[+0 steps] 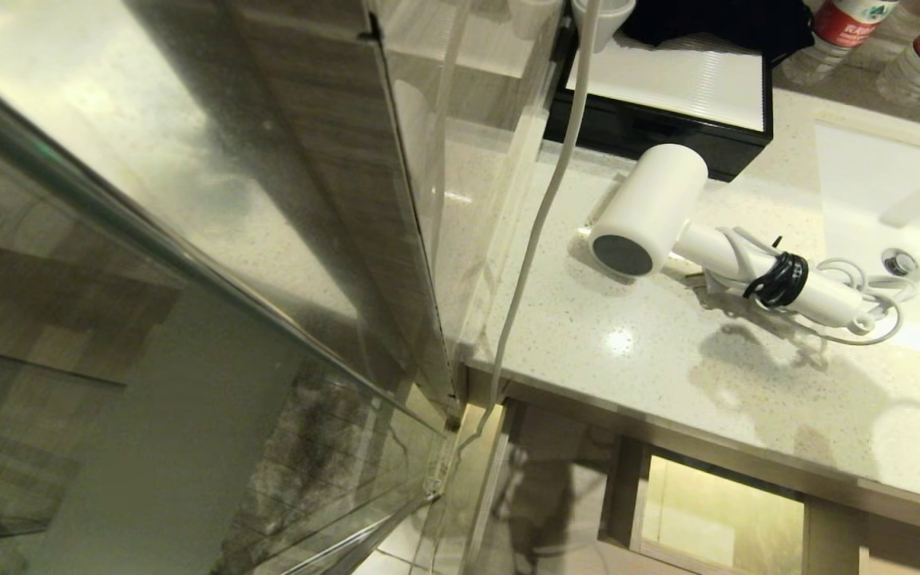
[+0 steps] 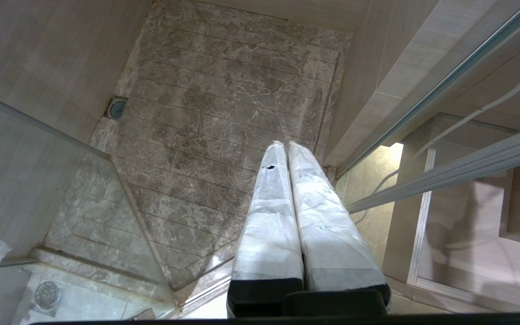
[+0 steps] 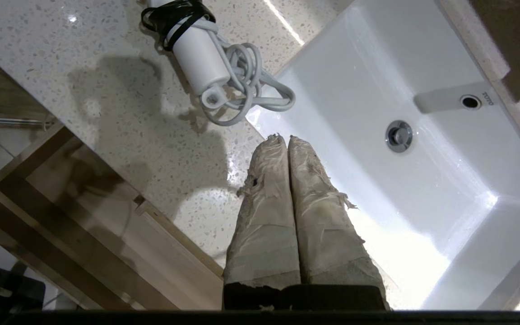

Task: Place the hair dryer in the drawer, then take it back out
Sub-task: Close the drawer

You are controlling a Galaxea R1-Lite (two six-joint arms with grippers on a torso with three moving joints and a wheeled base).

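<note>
— Where's the left pincer (image 2: 287,149)?
— Parked over the shower floor (image 2: 224,113), tips pressed together, idle.
— And the hair dryer (image 1: 715,247)?
— Right of centre in the head view, lying on the speckled surface (image 1: 628,351) beside the sink (image 1: 883,192), cord banded for tidy carrying.
— The right pincer (image 3: 287,142)?
— Pressed together, empty, hanging over the sink's rim near the handle.

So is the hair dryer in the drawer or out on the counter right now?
Out. The hair dryer lies on its side on the speckled countertop beside the sink, cord banded to its handle.
</note>
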